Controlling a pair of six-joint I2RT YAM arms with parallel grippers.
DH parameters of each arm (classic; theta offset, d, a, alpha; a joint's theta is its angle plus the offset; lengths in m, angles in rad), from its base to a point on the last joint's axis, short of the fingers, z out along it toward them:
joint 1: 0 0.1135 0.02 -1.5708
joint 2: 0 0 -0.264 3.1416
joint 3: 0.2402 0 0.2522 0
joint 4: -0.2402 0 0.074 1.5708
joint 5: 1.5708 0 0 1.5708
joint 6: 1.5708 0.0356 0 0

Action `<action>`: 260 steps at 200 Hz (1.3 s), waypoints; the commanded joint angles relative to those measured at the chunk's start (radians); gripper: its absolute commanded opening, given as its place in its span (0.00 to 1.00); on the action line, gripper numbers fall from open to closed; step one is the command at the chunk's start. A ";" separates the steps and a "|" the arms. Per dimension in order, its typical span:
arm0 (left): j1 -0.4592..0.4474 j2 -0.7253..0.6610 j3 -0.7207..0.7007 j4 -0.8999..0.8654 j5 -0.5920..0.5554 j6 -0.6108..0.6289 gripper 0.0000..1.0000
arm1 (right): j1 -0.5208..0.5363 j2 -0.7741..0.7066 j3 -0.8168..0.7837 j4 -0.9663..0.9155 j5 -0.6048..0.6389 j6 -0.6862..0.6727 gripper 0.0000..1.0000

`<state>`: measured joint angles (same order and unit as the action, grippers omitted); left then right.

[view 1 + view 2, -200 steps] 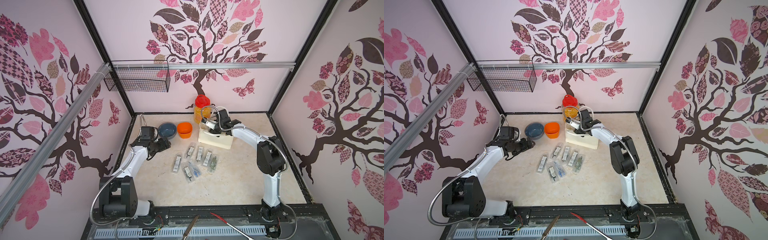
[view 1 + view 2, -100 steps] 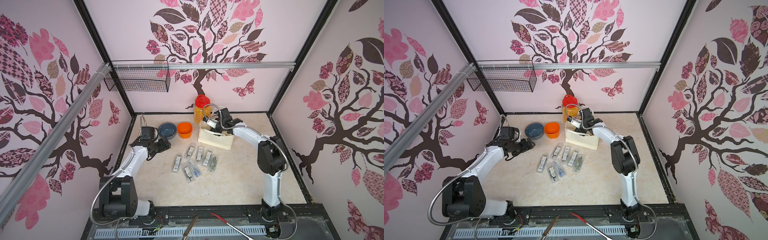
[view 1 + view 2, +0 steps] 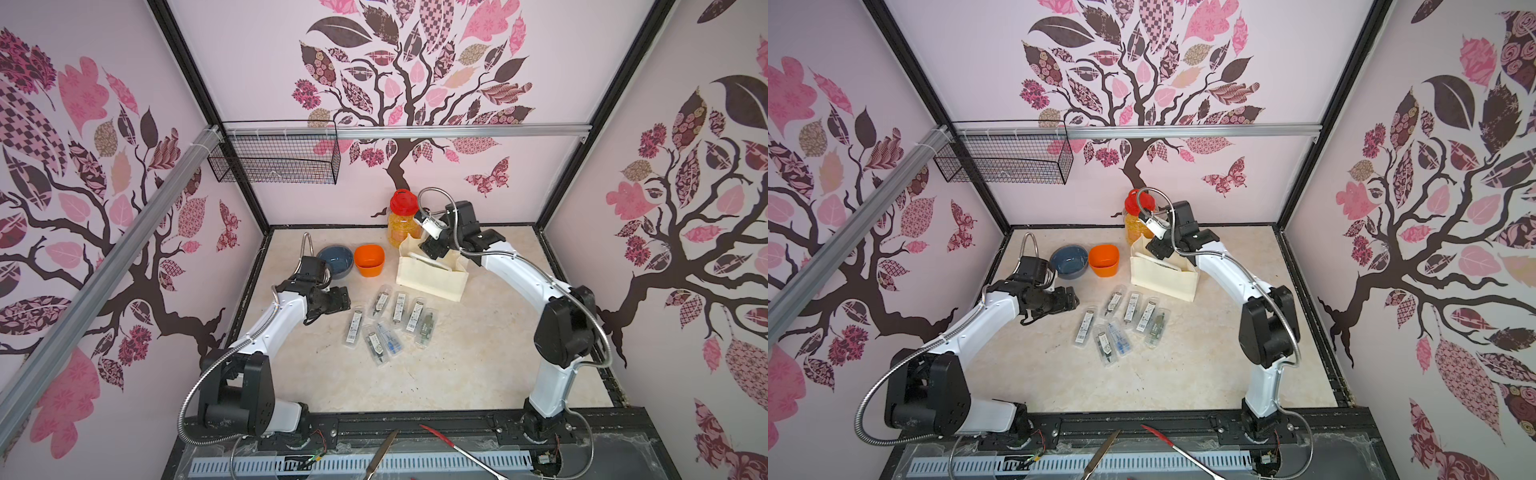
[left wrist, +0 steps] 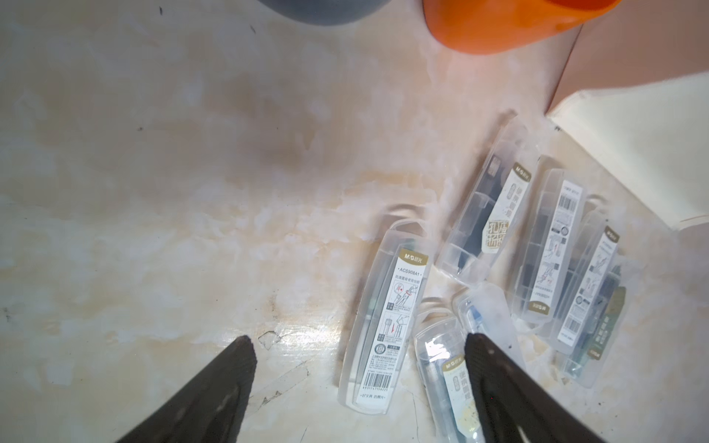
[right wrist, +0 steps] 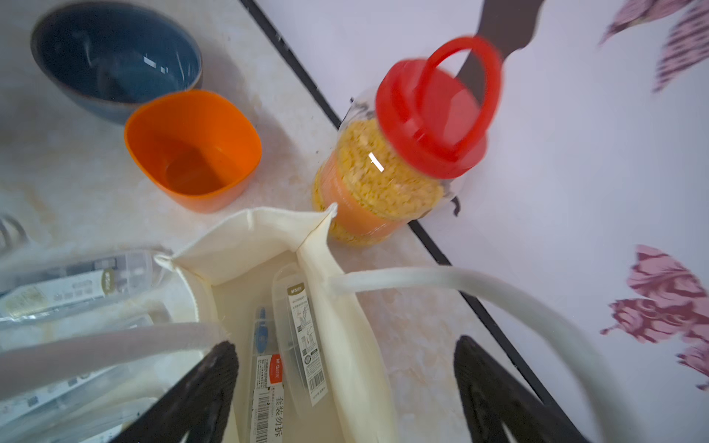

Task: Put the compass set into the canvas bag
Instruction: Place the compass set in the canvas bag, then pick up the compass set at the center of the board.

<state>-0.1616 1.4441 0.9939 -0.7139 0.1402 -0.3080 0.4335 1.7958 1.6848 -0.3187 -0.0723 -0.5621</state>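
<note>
Cream canvas bag (image 3: 429,277) stands upright and open on the table (image 3: 415,382), just in front of the red-lidded jar (image 3: 402,216) and near the orange cup (image 3: 369,259). The right gripper (image 5: 345,342) hovers over the bag's mouth, jaws spread and holding nothing. Two compass sets (image 5: 297,326), each in a clear case, lie inside the bag. More compass sets (image 3: 388,322) lie clustered on the table close to the bag. The left gripper (image 4: 358,338) hangs beside that cluster, jaws wide apart and empty.
</note>
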 commanded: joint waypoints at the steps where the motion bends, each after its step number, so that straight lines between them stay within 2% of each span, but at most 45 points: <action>1: -0.021 0.061 0.048 -0.091 -0.026 0.053 0.85 | -0.028 -0.148 0.078 -0.020 -0.017 0.161 0.92; 29: -0.079 0.127 0.054 -0.124 -0.086 0.083 0.82 | -0.042 -0.231 0.058 -0.121 -0.013 0.269 0.91; 62: -0.165 0.198 0.099 -0.128 -0.172 0.101 0.80 | -0.042 -0.389 -0.154 -0.119 -0.015 0.356 0.91; 120: -0.176 0.313 0.179 -0.147 -0.165 0.118 0.74 | -0.042 -0.559 -0.403 -0.135 0.010 0.389 0.91; 198: -0.185 0.345 0.163 -0.151 -0.156 0.123 0.72 | -0.043 -0.587 -0.444 -0.089 0.089 0.412 0.93; 260: -0.192 0.262 0.155 -0.125 -0.147 0.113 0.75 | -0.043 -0.594 -0.453 -0.077 0.094 0.418 0.93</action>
<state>-0.3477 1.7535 1.1442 -0.8429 -0.0067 -0.1951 0.3893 1.2312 1.2274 -0.4141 0.0078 -0.1551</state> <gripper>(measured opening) 0.749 0.933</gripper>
